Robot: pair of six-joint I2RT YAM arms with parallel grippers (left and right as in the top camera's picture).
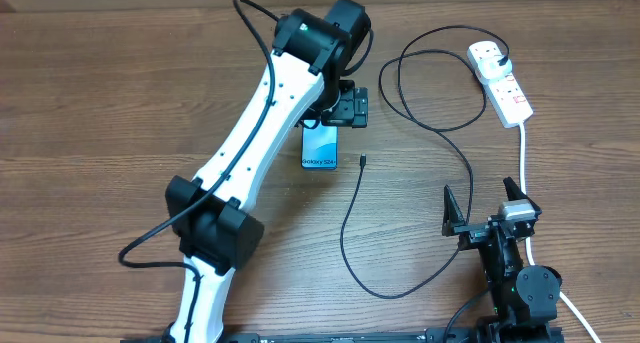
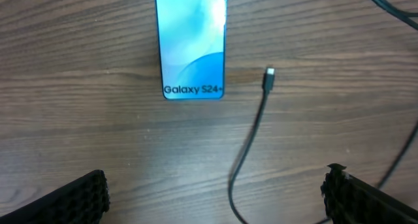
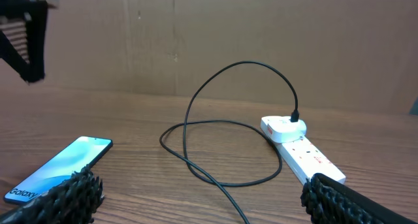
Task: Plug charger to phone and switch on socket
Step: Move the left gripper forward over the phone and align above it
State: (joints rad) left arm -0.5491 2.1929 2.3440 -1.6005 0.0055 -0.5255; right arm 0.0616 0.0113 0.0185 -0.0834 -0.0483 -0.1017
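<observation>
The phone (image 1: 320,149) lies screen up in the middle of the table, its far end hidden under my left gripper (image 1: 338,115). In the left wrist view the phone (image 2: 192,41) shows its "Galaxy S24+" end, and the charger's connector tip (image 2: 269,77) lies loose just right of it. My left gripper (image 2: 215,204) hovers open with nothing between its fingers (image 2: 72,201). The charger cable (image 1: 347,233) loops round to its plug (image 1: 503,62) in the socket (image 1: 508,88). Near the front right, my right gripper (image 1: 485,205) stands open and empty, facing the socket (image 3: 304,152) and the phone (image 3: 59,168).
The socket's thick white cord (image 1: 523,158) runs down past my right arm toward the front edge. Black cable loops (image 1: 420,83) lie between the phone and the socket. A brown wall (image 3: 228,34) stands behind the table.
</observation>
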